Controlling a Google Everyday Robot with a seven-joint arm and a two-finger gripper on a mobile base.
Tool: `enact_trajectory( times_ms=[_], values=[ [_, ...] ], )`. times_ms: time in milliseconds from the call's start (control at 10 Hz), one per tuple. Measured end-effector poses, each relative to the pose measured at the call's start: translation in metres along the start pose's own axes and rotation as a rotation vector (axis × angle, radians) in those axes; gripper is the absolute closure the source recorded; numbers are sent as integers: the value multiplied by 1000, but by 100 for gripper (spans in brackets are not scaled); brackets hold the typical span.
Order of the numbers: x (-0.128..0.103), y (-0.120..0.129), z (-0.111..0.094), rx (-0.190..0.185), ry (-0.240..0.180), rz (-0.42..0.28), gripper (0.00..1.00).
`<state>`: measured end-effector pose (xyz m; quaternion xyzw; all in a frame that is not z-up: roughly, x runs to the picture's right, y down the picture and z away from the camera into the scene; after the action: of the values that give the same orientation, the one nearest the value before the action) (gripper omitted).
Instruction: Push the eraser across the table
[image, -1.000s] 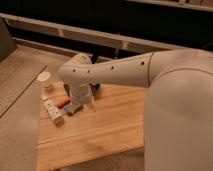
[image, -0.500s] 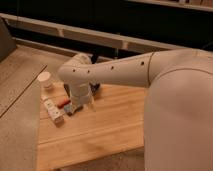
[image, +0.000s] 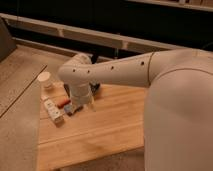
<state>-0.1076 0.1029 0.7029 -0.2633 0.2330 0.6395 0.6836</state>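
The light wooden plank-striped table (image: 110, 130) fills the middle of the camera view. My white arm reaches over it from the right, and the gripper (image: 85, 102) hangs well above the table's left part, open, with nothing between its fingers. Just left of the fingertips lies a small dark block (image: 74, 108), which looks like the eraser, on the table, well below the gripper. A small red piece (image: 62, 102) lies beside it. The arm hides the table's far middle.
A white oblong box (image: 54, 111) lies at the table's left edge, with a white cup (image: 45, 79) behind it. A grey speckled counter (image: 17, 115) borders the table on the left. Dark shelving with a pale rail (image: 100, 37) runs along the back.
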Motion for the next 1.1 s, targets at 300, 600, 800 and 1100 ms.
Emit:
enact_trajectory(
  times_ms=[300,600,800,1100],
  values=[
    [-29,4,-19,-13,-125,-20,35],
    [-82,13,-72,-65,-356,-113,35],
    [-86,13,-77,-66,-376,-123,35],
    [-86,14,-77,-66,-375,-125,35]
  ],
)
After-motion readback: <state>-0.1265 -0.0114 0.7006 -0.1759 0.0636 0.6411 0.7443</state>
